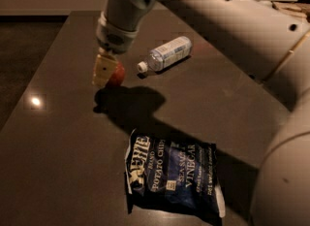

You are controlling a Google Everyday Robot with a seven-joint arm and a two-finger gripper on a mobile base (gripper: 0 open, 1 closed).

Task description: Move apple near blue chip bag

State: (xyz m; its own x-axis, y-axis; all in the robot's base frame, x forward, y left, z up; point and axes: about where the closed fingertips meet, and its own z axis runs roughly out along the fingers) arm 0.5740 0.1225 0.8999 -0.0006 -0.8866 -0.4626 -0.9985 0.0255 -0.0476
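My gripper (105,72) hangs from the arm over the left middle of the dark table. It is shut on the small red apple (116,73), which shows at the right side of the pale fingers (100,71). The apple is held a little above the table, and its shadow falls just below it. The blue chip bag (169,177) lies flat near the table's front edge, to the front right of the gripper and well apart from the apple.
A clear plastic water bottle (165,53) lies on its side just right of the gripper. My large white arm (271,50) fills the right side. The dark table (58,137) has its left edge well to the left of the gripper. Clutter sits at the far right.
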